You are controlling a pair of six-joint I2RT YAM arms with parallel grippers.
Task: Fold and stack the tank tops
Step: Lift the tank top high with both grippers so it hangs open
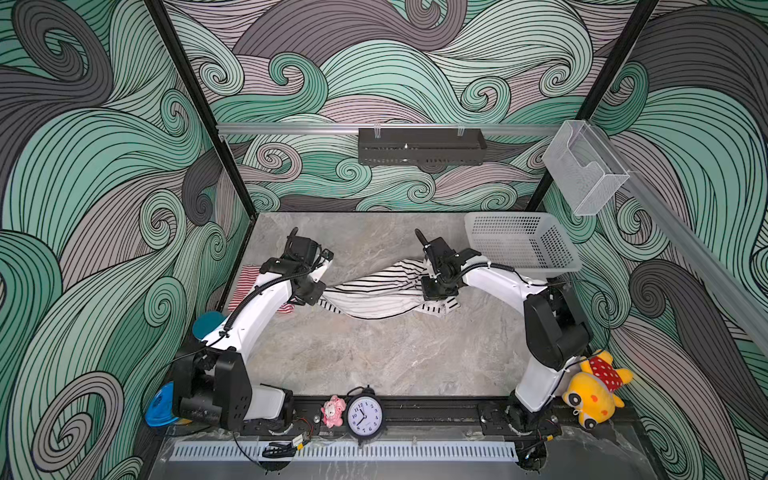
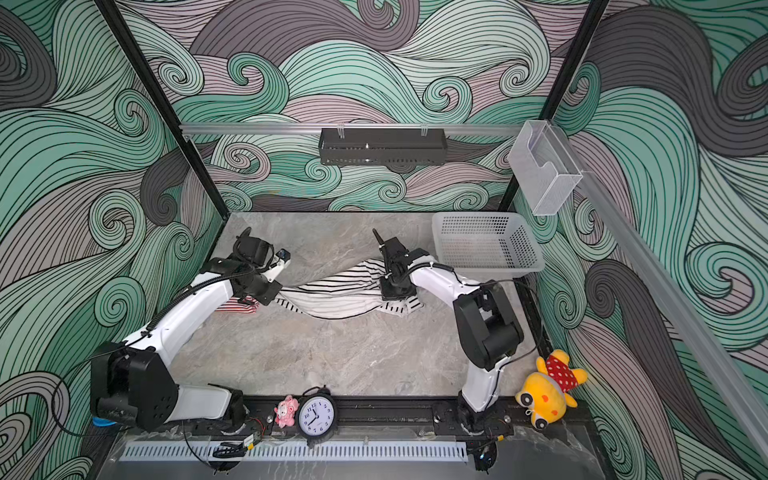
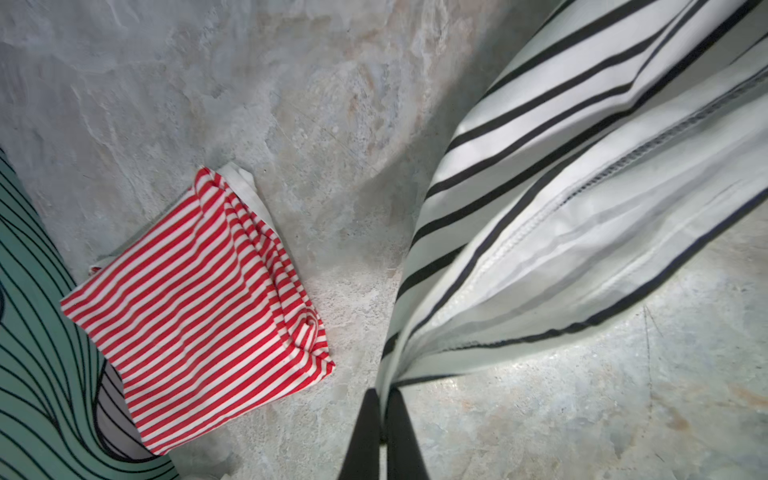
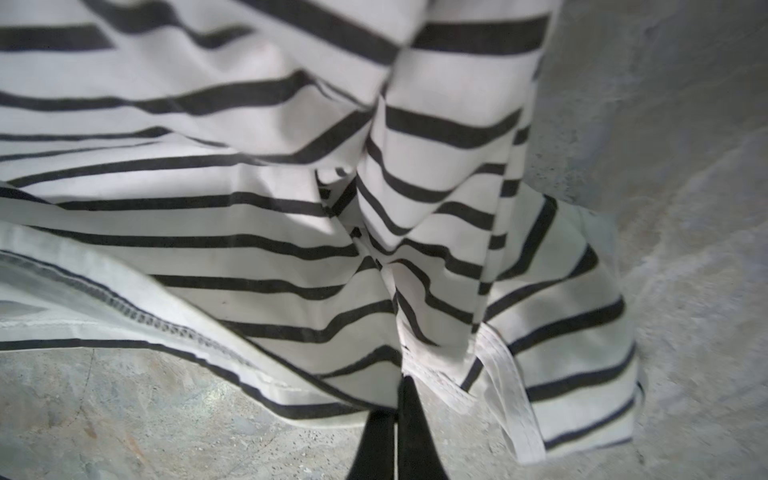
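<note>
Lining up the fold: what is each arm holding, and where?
Both hold the black-and-white striped tank top: left jaws pinch one bunched end, right jaws the white-trimmed edge at the other.

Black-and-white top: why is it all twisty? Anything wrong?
The black-and-white tank top is twisted and bunched, strung between the left gripper and right gripper, both shut on it. The red-and-white tank top lies folded beside it. Nothing looks torn.

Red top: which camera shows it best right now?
The left wrist view: the red top lies folded on the table, nearly whole with nothing over it. In both top views the left arm hides most of the red top, leaving only stripes at its edges. The right wrist view shows none of it, only the black-striped top.
</note>
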